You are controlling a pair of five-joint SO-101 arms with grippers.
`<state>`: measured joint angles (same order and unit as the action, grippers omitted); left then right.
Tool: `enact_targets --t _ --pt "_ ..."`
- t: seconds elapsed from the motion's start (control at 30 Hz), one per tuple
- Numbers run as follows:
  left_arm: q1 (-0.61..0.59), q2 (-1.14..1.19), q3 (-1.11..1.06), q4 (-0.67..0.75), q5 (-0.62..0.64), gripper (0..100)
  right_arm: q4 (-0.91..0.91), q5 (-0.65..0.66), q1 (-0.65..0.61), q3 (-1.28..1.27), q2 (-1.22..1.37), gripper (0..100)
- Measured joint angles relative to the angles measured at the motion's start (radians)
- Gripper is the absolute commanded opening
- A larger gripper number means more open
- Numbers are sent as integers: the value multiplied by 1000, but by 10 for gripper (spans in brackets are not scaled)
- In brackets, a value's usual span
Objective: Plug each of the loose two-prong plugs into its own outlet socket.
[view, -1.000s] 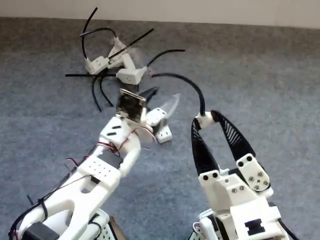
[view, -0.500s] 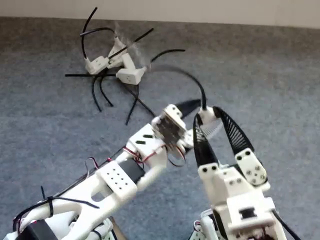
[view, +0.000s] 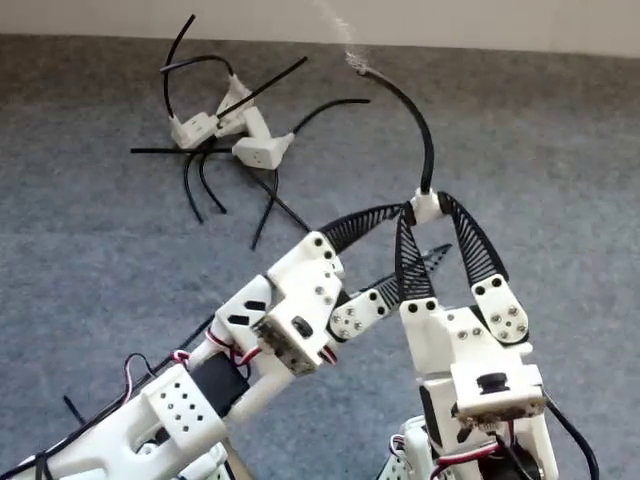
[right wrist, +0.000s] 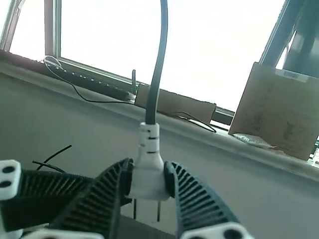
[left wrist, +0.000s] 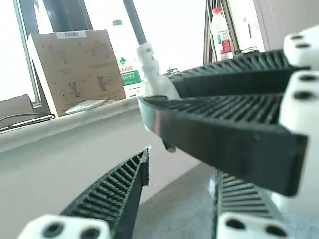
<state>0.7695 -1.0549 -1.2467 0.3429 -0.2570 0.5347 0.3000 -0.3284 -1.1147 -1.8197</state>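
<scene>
Right gripper is clamped on the plug, raised near centre; left gripper gapes just beside it. Sockets lie far left. Risk: the crowded grippers may collide, twisting the plug, or its cord may snag

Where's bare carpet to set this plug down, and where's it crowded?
Bare grey carpet: right of the right gripper holding the white two-prong plug, and left of the left arm, short of the tangle of white sockets and black cords. Crowded: that tangle, and the left gripper at the plug.
</scene>
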Motion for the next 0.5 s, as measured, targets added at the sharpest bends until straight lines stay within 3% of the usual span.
enact_targets --t 0.5 --pt "-9 -17 -3 0 -5 213 114 -51 8 -37 -8 6"
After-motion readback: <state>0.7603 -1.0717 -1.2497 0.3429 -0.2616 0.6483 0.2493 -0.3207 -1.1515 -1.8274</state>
